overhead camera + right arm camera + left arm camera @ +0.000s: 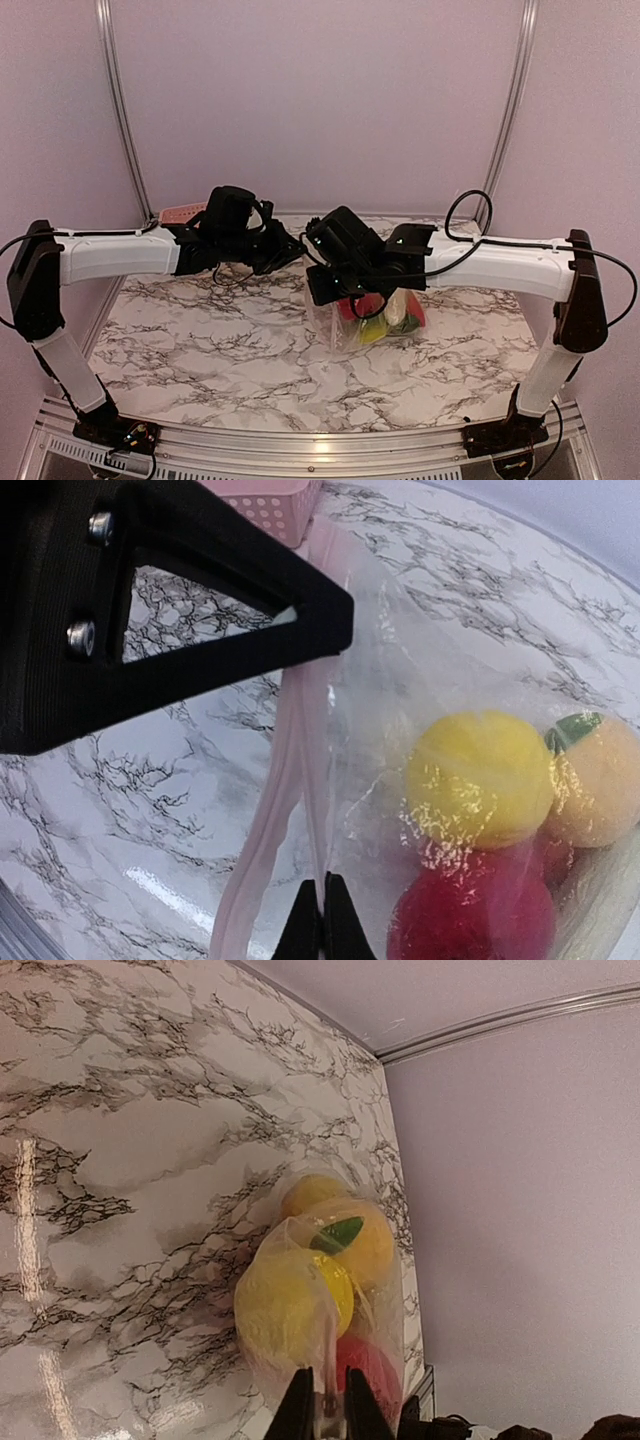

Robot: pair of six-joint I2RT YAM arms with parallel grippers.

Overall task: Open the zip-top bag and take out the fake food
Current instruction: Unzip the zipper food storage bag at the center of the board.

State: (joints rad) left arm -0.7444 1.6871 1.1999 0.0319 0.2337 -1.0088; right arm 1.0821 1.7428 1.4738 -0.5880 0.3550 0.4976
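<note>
Marble table (200, 340): it is showing white with dark veins, and we are counting one.
zip-top bag (338, 335) (390, 1260) (400, 660): we are counting one clear, crinkly bag. It is hanging between the two grippers, over the right middle of the table. We cannot tell if its bottom is touching the table.
zip strip (265, 860): it is running pale pink along the bag's edge, down to the right gripper's fingers.
fake food (385, 312) (290, 1305) (478, 780): all of it is sitting inside the bag, packed close together. From the left wrist we are counting four pieces: two yellow, one orange with a green leaf, one red. From the right wrist we are seeing three pieces: yellow, orange with a leaf, and red.
left gripper (290, 250) (327, 1415): its fingers are squeezing close, with a bit of the clear bag pinched between them.
right gripper (322, 290) (322, 925): its fingers are pressing tight together on the bag's edge by the strip.
black part (70, 670): it is filling the top left of the right wrist view, with two silver screws, just beside the bag's top.
pink basket (183, 212) (265, 505): we are counting one, sitting at the far left of the table behind the left arm. White dots are showing on its side.
</note>
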